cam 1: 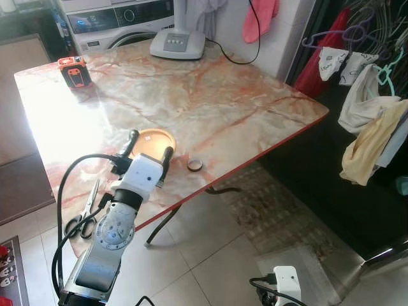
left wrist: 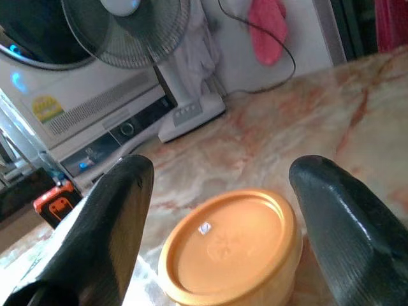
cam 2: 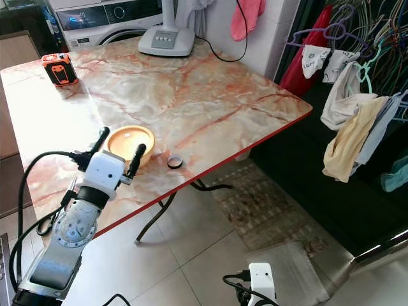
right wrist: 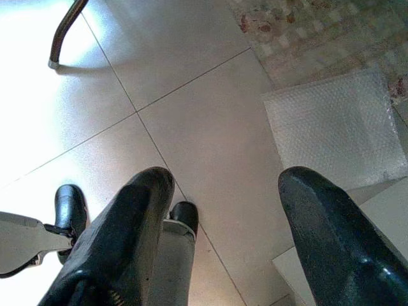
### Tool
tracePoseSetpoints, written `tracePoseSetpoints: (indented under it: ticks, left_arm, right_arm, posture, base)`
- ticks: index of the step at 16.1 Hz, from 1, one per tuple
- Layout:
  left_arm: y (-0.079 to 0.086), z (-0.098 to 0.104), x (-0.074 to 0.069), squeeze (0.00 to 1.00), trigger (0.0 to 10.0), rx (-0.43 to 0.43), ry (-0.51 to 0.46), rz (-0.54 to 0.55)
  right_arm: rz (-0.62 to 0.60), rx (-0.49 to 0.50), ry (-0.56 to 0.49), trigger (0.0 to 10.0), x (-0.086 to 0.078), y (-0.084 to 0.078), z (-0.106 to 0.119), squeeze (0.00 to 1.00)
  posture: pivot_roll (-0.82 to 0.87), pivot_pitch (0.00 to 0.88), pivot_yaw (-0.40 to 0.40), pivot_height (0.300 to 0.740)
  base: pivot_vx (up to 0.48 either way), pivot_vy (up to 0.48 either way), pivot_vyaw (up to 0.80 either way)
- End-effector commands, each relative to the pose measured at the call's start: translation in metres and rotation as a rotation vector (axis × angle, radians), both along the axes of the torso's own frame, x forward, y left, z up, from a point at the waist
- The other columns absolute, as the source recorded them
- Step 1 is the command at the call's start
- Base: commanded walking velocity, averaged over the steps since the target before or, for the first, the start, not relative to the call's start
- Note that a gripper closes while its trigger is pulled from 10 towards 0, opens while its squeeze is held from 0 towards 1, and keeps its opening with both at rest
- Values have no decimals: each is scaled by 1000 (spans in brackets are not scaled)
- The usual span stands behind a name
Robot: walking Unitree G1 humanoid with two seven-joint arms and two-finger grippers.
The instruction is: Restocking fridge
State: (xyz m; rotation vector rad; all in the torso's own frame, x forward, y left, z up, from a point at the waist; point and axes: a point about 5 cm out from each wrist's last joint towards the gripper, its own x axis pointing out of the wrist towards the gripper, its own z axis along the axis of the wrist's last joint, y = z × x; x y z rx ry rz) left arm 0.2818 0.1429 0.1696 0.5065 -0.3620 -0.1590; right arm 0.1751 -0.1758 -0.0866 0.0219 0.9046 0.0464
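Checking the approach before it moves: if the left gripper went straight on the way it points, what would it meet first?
Most likely the fan at the back of the marble table; the open left gripper would pass over the orange lidded container.

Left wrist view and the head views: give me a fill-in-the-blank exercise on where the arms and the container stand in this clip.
1. The left gripper is open, its fingers pointing over an orange ____ with its lid on.
2. That item sits on the marble table near the ____ edge, beside a small ring.
3. The right gripper hangs idle over the ____.
4. At the table's far corner stands an orange and black ____.

Missing words: container; front (red); floor; device
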Motion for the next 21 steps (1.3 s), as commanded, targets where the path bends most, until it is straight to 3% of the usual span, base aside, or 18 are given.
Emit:
tracePoseSetpoints:
  ticks: [1, 5, 6, 7, 9, 15, 19, 21]
  left_arm:
    - [1, -5, 4, 0, 10000, 17, 39, 5]
    - [4, -17, 29, 0, 10000, -23, 159, 71]
    - [5, -16, 34, 0, 10000, -68, 175, 75]
    - [4, -10, 46, 0, 10000, -238, 217, 39]
    - [5, -3, 59, 0, 10000, -375, 266, -19]
    - [20, 3, 86, 0, 10000, -501, 427, -12]
    - [19, -9, 87, 0, 10000, -373, 582, -68]
    - [21, -15, 84, 0, 10000, -264, 640, -91]
  right_arm:
    - [0, -2, 17, 10000, -4, -1, -2, 0]
    - [0, -1, 16, 10000, -2, 0, -1, 0]
    - [0, -1, 16, 10000, -2, 0, -1, 0]
    - [0, -2, 14, 10000, -2, 0, -1, 0]
    - [1, -2, 13, 10000, -1, 0, -1, 0]
    - [0, -5, 11, 10000, 0, 0, 0, 0]
    - [16, -11, 13, 10000, 0, 0, 0, 0]
    - [16, -11, 14, 10000, 0, 0, 0, 0]
  posture:
    - [-63, 64, -63, 740]
    - [-66, 52, -63, 740]
    - [-67, 45, -62, 740]
    - [-66, 39, -63, 740]
    - [-66, 35, -62, 740]
    - [-62, 28, -64, 740]
    - [-61, 30, -65, 740]
    - [-59, 34, -65, 740]
  base:
    - [0, 0, 0]
    - [0, 0, 0]
    - [0, 0, 0]
    - [0, 0, 0]
    - [0, 0, 0]
    - [0, 0, 0]
    - [0, 0, 0]
    - [0, 0, 0]
